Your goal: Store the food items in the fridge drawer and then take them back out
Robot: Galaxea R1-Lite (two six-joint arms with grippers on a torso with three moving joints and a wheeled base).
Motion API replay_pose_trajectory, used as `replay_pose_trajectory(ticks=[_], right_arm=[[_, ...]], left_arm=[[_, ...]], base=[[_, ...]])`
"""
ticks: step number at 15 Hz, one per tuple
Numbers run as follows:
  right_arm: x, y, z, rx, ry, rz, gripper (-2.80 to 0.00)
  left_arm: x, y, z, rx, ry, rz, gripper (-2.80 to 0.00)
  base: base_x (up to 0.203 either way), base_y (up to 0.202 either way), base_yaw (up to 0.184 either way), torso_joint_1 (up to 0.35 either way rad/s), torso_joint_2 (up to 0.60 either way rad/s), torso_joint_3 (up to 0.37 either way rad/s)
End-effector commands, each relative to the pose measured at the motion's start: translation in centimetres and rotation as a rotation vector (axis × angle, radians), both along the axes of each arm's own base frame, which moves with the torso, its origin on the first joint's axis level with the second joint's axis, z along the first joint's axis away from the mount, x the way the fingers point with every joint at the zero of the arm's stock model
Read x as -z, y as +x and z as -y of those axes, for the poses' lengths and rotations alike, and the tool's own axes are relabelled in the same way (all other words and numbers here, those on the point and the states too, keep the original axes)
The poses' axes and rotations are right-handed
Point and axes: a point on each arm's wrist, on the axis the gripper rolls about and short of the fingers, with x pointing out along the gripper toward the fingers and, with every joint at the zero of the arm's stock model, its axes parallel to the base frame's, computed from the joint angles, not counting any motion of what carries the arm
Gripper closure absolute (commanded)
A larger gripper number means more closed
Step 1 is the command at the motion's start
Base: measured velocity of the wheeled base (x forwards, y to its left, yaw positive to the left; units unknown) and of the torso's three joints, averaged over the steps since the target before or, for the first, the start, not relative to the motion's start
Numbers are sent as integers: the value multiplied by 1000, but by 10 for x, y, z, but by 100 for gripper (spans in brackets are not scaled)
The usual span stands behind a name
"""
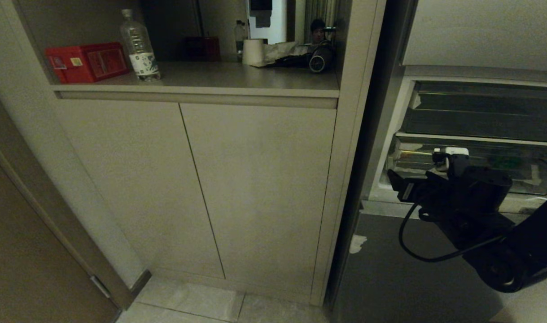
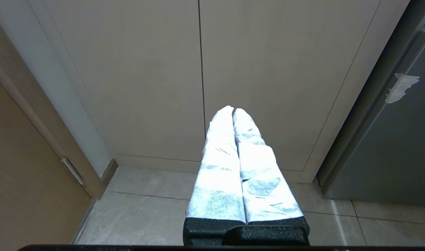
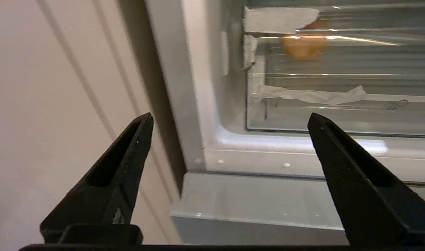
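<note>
The right gripper (image 3: 229,118), on a black arm that reached in from the lower right of the head view, hung just in front of the open fridge with its black, textured fingers (image 3: 125,153) spread wide and nothing between them. It pointed at the left front corner of the fridge's white inner frame (image 3: 198,104), apart from it.

Behind that frame sat the fridge drawer (image 3: 338,87), a wide, shallow clear plastic drawer with a ribbed floor and white tape scraps (image 3: 313,96) along its front. It was pushed in. Through the clear plastic a rounded, orange-brown lump (image 3: 304,43) showed at the back, blurred; whether it lay in this drawer or the compartment above could not be told. In the head view a dim green patch (image 1: 509,161) showed behind the drawer's front, too vague to name. The grey steel lower door panel (image 1: 403,269) below was closed.

The left gripper (image 2: 234,111) was parked low and well apart from the fridge, its white-wrapped fingers (image 2: 219,157) pressed together, empty, aimed at the beige cabinet doors (image 2: 146,87) above the pale tiled floor (image 2: 146,216).

On the open shelf (image 1: 237,78) above the cabinet stood a red box (image 1: 87,62), a clear plastic water bottle (image 1: 139,47), a white cup (image 1: 253,51) and some dark gear.
</note>
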Motion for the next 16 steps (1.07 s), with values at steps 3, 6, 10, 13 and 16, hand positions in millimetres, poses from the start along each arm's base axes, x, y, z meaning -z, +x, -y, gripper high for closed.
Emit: replay_pose_trajectory(ticks=[3,6,10,13,16], right_arm=[[14,17,10,53,0,-1,-280],[21,29,14,69,2,16,-280],[22,47,15,74,-4,51,-280],[25,62,13,69,-6,74,-280],[28,72,12,69,-5,89,-280]], left_arm=[[0,0,0,0,0,-1,0],[0,0,0,0,0,-1,0],[0,0,0,0,0,-1,0],[0,0,0,0,0,-1,0],[0,0,0,0,0,-1,0]], base=[[0,0,0,0,0,0],[0,0,0,0,0,0],[0,0,0,0,0,0],[0,0,0,0,0,0],[0,0,0,0,0,0]])
